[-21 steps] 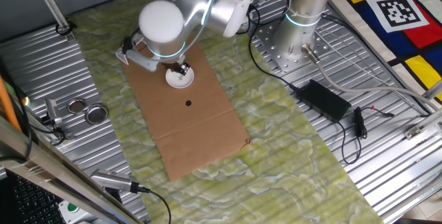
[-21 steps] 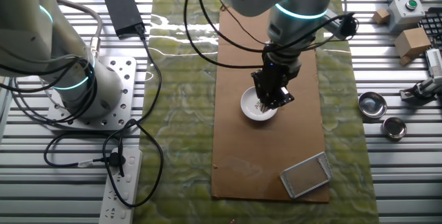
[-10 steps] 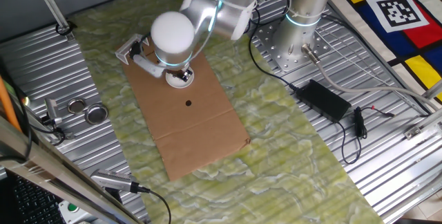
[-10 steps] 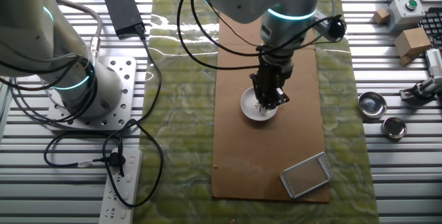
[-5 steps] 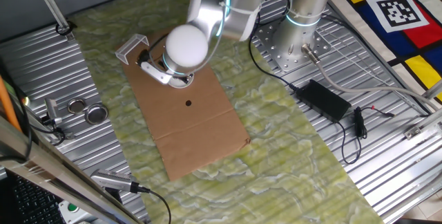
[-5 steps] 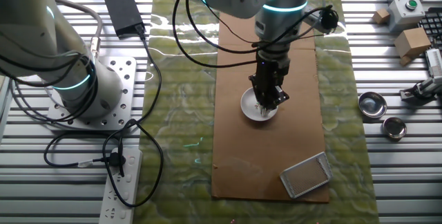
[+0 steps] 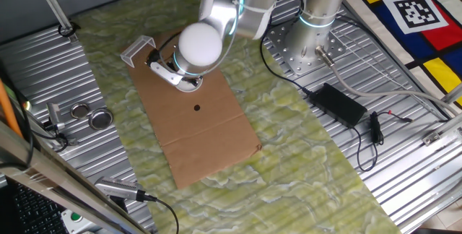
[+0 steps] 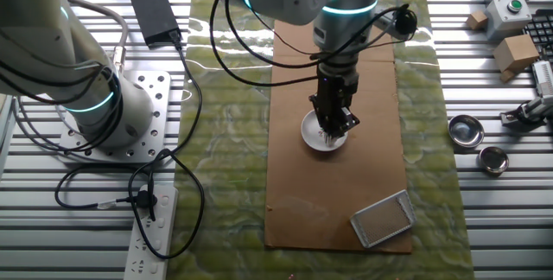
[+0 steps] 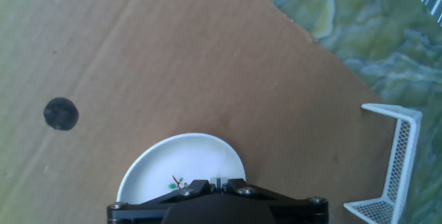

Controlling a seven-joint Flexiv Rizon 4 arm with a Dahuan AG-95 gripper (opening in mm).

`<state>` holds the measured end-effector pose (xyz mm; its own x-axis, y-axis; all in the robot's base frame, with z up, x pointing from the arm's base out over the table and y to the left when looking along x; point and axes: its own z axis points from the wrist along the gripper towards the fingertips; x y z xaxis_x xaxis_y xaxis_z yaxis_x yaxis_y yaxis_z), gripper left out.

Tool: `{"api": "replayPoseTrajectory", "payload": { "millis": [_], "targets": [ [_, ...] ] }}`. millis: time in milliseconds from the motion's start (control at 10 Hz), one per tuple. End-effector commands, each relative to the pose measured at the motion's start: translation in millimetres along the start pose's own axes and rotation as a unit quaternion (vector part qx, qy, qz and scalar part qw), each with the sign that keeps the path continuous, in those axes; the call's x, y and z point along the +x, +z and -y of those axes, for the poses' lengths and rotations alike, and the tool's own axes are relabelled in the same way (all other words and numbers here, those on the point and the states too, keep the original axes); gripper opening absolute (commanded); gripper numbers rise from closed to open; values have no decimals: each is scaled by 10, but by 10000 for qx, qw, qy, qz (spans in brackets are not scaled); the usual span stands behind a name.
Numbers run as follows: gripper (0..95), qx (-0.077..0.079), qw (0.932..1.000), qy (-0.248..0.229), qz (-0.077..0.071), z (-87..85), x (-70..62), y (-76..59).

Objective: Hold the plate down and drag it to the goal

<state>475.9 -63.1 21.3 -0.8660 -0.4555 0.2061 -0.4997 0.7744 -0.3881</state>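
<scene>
One arm on my screen. In one fixed view its gripper (image 7: 189,79) is down on the plate (image 7: 192,84), mid cardboard sheet (image 7: 209,136) toward the sheet's far end; goal (image 7: 137,50) at the sheet's far-left corner, apart from the plate. In the other fixed view I see the fingertips on the plate (image 8: 320,134), goal (image 8: 384,219) near the sheet's opposite end. In the hand view the plate (image 9: 176,165) sits by the black dot (image 9: 61,113); I cannot tell the jaws' state.
</scene>
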Motion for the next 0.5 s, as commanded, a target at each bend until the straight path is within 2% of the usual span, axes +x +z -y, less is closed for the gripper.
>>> {"api": "replayPoseTrajectory", "payload": {
  "millis": [100, 500],
  "targets": [
    [0, 30, 10000, -36, 14, 30, 27, 7],
    [0, 7, 9999, -96, 51, 116, 99, 14]
  ]
}}
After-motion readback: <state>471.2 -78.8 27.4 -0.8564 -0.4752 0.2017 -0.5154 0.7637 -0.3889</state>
